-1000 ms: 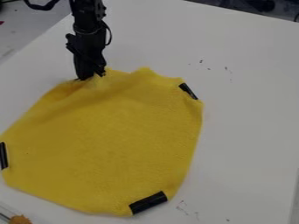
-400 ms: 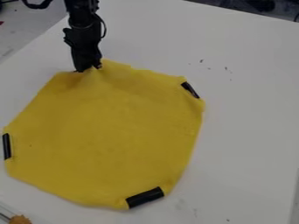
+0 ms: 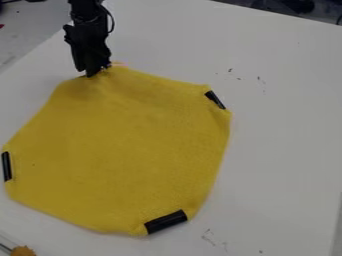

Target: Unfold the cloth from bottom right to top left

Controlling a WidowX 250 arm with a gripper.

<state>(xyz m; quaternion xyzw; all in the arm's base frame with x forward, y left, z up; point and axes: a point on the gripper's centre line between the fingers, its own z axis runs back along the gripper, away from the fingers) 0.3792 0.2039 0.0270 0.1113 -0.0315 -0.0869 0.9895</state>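
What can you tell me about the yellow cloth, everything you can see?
The yellow cloth looks soft and slightly fuzzy. It lies spread out, mostly smooth, on the white table, its outline many-sided. Black strips mark its left, bottom and upper-right corners. The pincer meets its upper-left edge, where the fabric looks gently rumpled.

white table [image 3: 287, 140]: wide open lane, right side!
gripper [image 3: 98, 71]: blocking upper left, at the cloth's [image 3: 127, 150] edge
orange-brown lump [image 3: 23, 251]: obstacle, lower left corner
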